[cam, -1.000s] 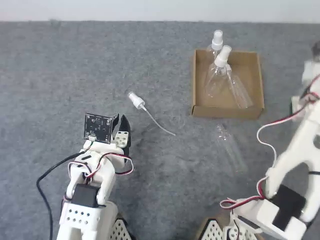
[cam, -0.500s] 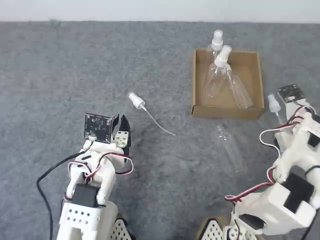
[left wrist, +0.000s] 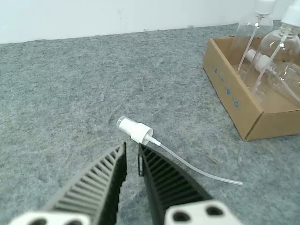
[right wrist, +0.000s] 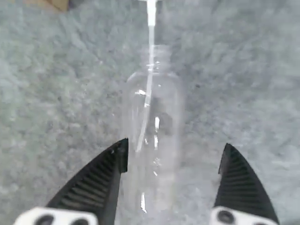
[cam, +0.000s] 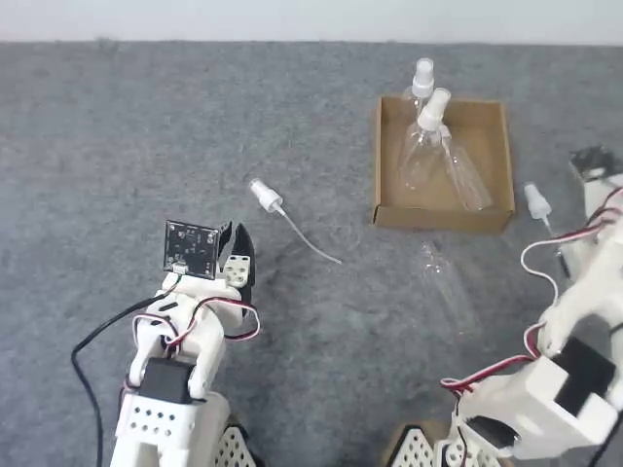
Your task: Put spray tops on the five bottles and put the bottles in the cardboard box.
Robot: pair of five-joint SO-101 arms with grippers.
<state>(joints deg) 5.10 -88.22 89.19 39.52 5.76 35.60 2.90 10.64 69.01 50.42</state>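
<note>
A loose spray top (cam: pixel 264 195) with a long tube lies on the grey felt, just ahead of my left gripper (left wrist: pixel 131 147), whose fingers are shut and hold nothing. The cardboard box (cam: pixel 443 219) holds three clear bottles (cam: pixel 423 146) with spray tops on. A bare clear bottle (cam: pixel 450 290) lies near the box's front. My right gripper (right wrist: pixel 176 146) is open, a jaw on each side of another clear bottle (right wrist: pixel 152 126) lying on the felt. That bottle's spray top (cam: pixel 534 199) sits off its neck with the tube running inside.
The left arm (cam: pixel 185 350) stands at the front left and the right arm (cam: pixel 584 282) at the front right, partly covering the bottle under it. Open felt stretches across the back left. A white wall borders the far edge.
The right arm has moved toward the front and lowered over the bottle beside the box; its spray top came into sight. The left arm has not moved.
</note>
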